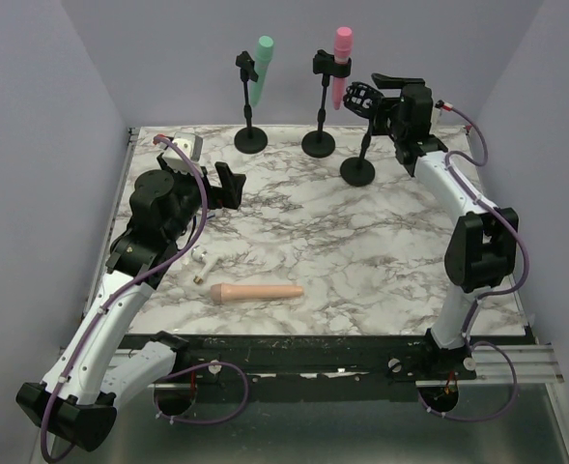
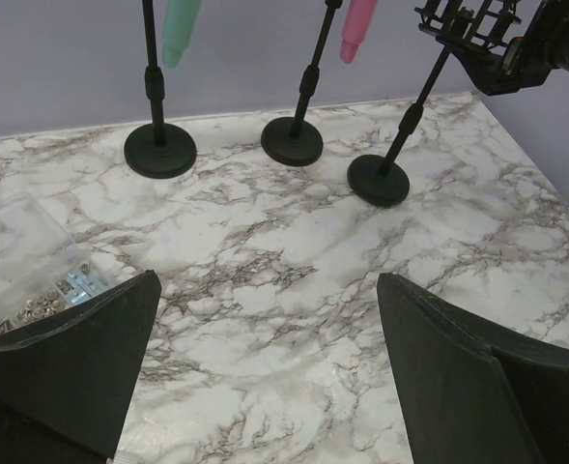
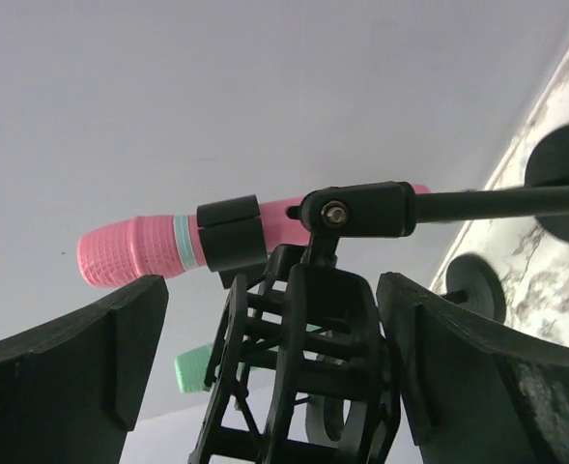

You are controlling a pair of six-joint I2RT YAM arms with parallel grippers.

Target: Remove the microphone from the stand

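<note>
Three black stands line the back of the marble table. The left stand (image 1: 250, 138) holds a green microphone (image 1: 261, 68). The middle stand (image 1: 318, 143) holds a pink microphone (image 1: 341, 63). The right stand (image 1: 358, 170) carries an empty black cage mount (image 1: 359, 97). A peach microphone (image 1: 258, 293) lies on the table in front. My right gripper (image 1: 385, 89) is open, its jaws either side of the cage mount (image 3: 303, 377), with the pink microphone (image 3: 139, 251) and the green one (image 3: 195, 367) behind it. My left gripper (image 1: 228, 186) is open and empty over the table (image 2: 268, 280).
A clear box of small metal parts (image 2: 33, 280) sits at the back left near my left gripper. Small white bits (image 1: 205, 259) lie on the table left of the peach microphone. Lavender walls close in the table on three sides.
</note>
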